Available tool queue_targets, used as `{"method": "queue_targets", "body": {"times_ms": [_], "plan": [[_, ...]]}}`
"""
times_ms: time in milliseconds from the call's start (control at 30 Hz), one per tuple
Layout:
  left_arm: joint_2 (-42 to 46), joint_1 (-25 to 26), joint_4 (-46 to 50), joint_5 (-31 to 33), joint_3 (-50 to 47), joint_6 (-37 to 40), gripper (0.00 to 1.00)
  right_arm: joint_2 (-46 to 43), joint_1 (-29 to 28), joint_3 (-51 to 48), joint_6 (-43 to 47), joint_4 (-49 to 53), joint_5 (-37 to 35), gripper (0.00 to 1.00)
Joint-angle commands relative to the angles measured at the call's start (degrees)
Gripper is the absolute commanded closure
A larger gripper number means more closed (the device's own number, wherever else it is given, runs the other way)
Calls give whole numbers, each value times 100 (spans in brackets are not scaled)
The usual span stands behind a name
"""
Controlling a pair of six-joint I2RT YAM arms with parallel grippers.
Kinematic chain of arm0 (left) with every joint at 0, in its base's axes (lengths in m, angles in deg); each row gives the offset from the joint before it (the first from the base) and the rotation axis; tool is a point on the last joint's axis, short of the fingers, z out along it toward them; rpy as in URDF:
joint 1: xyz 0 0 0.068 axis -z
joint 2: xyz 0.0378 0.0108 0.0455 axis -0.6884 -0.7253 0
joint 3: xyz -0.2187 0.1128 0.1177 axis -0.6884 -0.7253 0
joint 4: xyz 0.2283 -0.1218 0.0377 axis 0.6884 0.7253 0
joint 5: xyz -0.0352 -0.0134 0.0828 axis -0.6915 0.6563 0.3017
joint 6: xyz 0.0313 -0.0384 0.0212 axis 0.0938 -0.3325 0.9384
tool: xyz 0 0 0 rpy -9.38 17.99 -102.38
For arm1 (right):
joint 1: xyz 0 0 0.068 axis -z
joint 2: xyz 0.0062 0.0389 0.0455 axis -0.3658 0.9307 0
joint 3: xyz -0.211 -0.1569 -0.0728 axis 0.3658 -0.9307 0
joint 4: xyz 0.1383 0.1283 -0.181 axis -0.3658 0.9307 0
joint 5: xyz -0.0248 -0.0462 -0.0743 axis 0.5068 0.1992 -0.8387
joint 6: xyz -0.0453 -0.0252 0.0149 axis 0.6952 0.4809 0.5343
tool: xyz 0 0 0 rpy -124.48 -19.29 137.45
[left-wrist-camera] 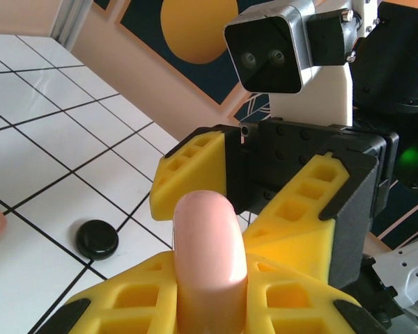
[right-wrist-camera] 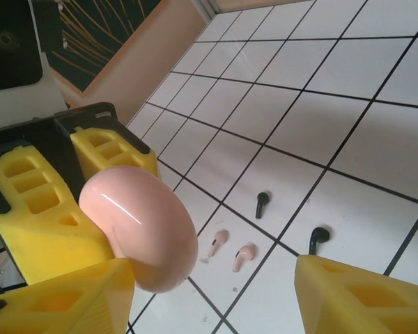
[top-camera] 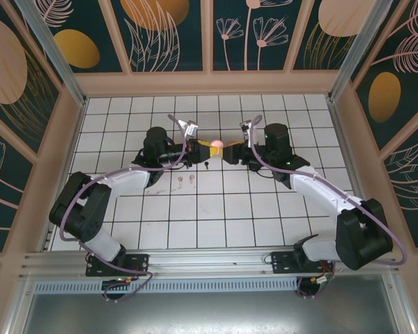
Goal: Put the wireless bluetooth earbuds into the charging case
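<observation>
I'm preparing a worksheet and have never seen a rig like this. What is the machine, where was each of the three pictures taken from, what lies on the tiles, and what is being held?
These are two robot arms bolted at the near edge of a white tiled table. One picture looks down from above and behind them. The other two come from a small camera on each wrist, so the yellow fingers at the bottom of each are that arm's own. The left gripper is shut on a pink charging case, held above the tiles. The right gripper faces it with its jaws open. On the tiles lie two black earbuds, two pale pink earbuds and a small black rounded object that I cannot identify.
</observation>
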Motion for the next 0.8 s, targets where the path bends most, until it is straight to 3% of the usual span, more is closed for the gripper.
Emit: {"method": "queue_targets", "body": {"times_ms": [0,300,467,767], "plan": [[350,43,-225,-334,-36,23,100,144,258,-103,-171,-480,-202,40],[401,41,-335,-286,-181,32,100,-432,351,-523,-327,-427,61,42],[300,43,-602,-446,-169,-121,100,-879,340,-709,-445,-587,643,42],[81,43,-1532,-539,-187,-772,100,-721,307,-603,-814,-1149,844,49]]}}
